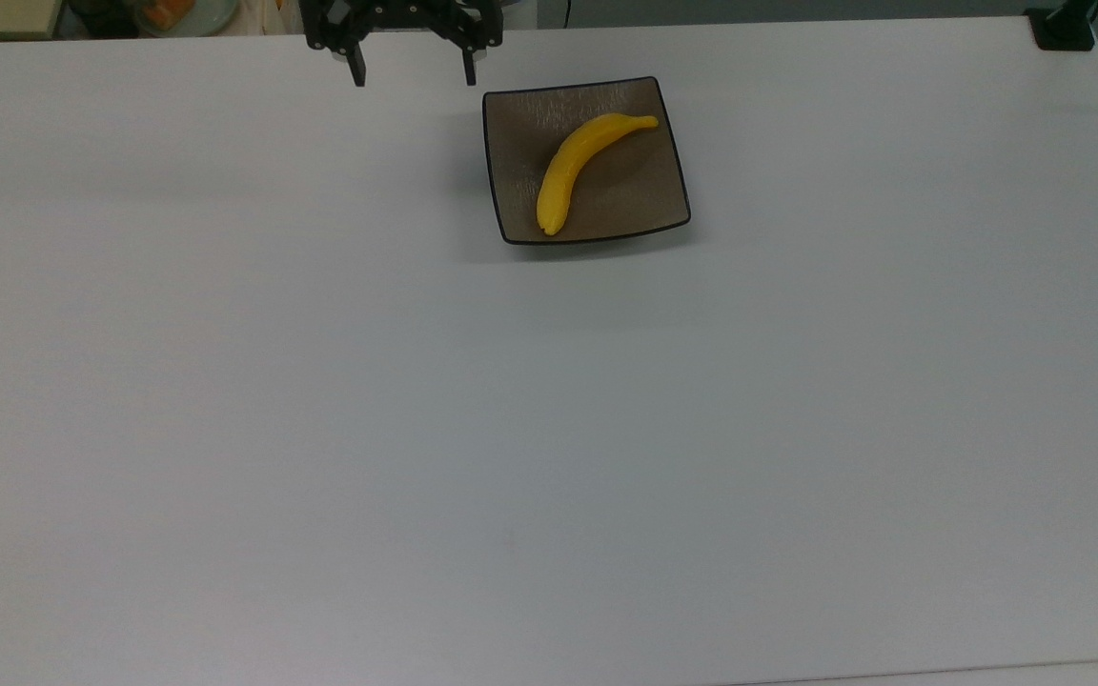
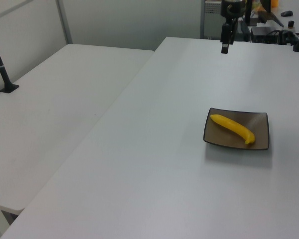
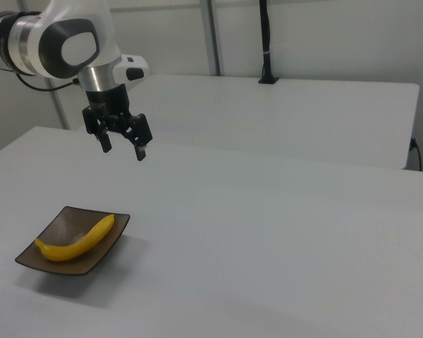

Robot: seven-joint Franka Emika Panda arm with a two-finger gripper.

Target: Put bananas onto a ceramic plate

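Observation:
A bright yellow banana [image 1: 579, 164] lies diagonally across the square brown-grey plate [image 1: 633, 195], stem toward the top view's upper right. The same banana [image 2: 232, 128] and plate [image 2: 259, 121] show in the left view, and banana [image 3: 77, 240] on plate [image 3: 63, 217] in the right view. My gripper [image 1: 412, 74] hangs open and empty high above the table, up and to the top view's left of the plate. In the right view the gripper [image 3: 123, 149] is well above and behind the plate, fingers spread. The left view shows the gripper [image 2: 224, 47] edge-on.
The white table [image 1: 549, 429] spreads wide around the plate. A second white table [image 2: 55, 114] adjoins on the left view's left, with a black clamp post [image 2: 2, 74] on it. Another black clamp [image 1: 1062, 27] sits at the top view's upper right corner.

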